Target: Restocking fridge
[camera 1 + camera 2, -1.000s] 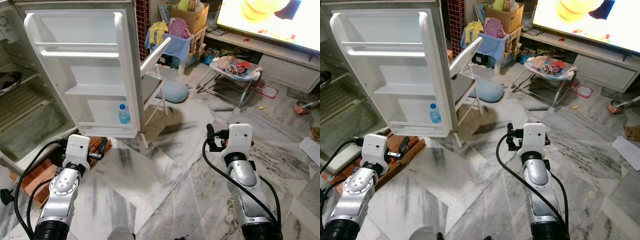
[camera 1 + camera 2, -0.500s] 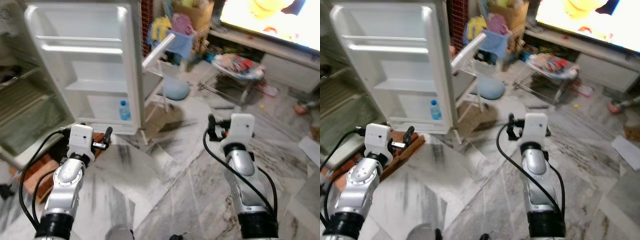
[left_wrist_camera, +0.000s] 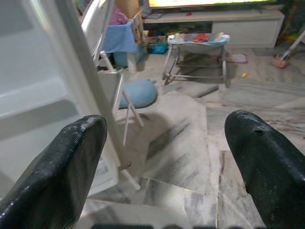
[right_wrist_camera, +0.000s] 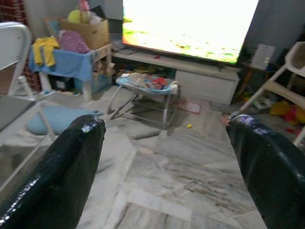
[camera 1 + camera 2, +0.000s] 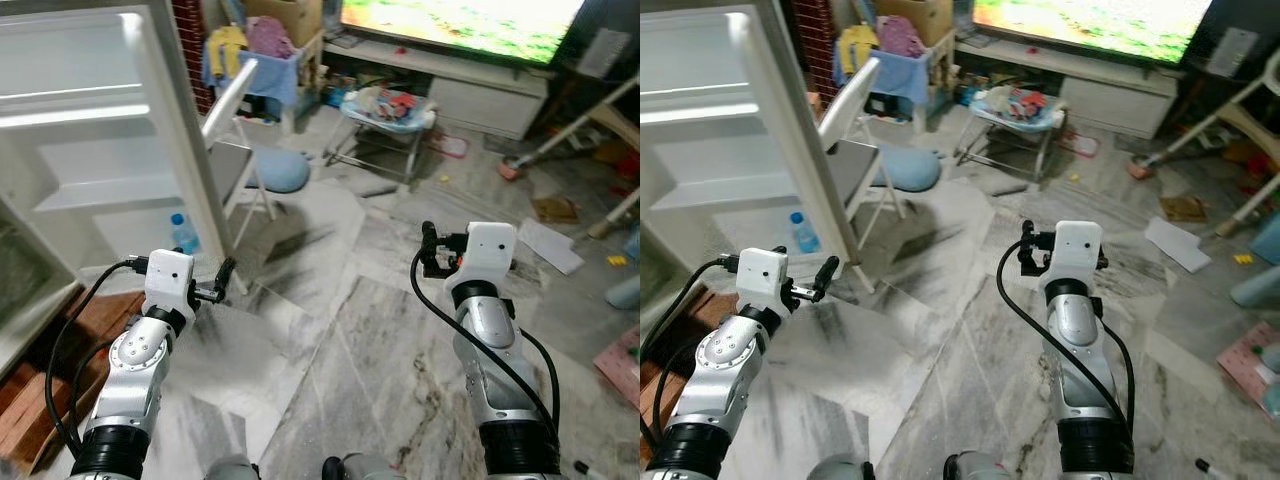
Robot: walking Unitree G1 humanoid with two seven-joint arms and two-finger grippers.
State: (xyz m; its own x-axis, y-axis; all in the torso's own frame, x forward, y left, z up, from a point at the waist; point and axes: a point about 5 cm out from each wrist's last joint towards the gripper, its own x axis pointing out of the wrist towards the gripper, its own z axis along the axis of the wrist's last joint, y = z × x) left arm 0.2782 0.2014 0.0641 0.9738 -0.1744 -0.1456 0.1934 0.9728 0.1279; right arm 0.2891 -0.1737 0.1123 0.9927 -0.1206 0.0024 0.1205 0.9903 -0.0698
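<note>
The white fridge door point(image 5: 90, 150) stands open at the left, its shelves bare except for one small clear water bottle with a blue cap point(image 5: 181, 233) on the lowest shelf. My left gripper point(image 5: 222, 282) is held out low in front of the door's edge, open, with nothing between its fingers point(image 3: 71, 167). My right gripper point(image 5: 428, 250) hovers over the marble floor to the right, also open and holding nothing, its fingers point(image 4: 66, 167) pointing toward the television side of the room.
A white folding chair point(image 5: 235, 150) leans beside the door's edge. Behind it are a blue cushion point(image 5: 280, 178), a baby bouncer point(image 5: 390, 110), a box of clothes point(image 5: 270, 30) and a TV stand point(image 5: 480, 95). Bricks point(image 5: 40, 340) lie low at the left. Paper point(image 5: 545, 243) lies on the floor.
The whole view has swung to the right, so the fridge interior has slid out at the left. Both arms keep the same raised pose, grippers still open.
</note>
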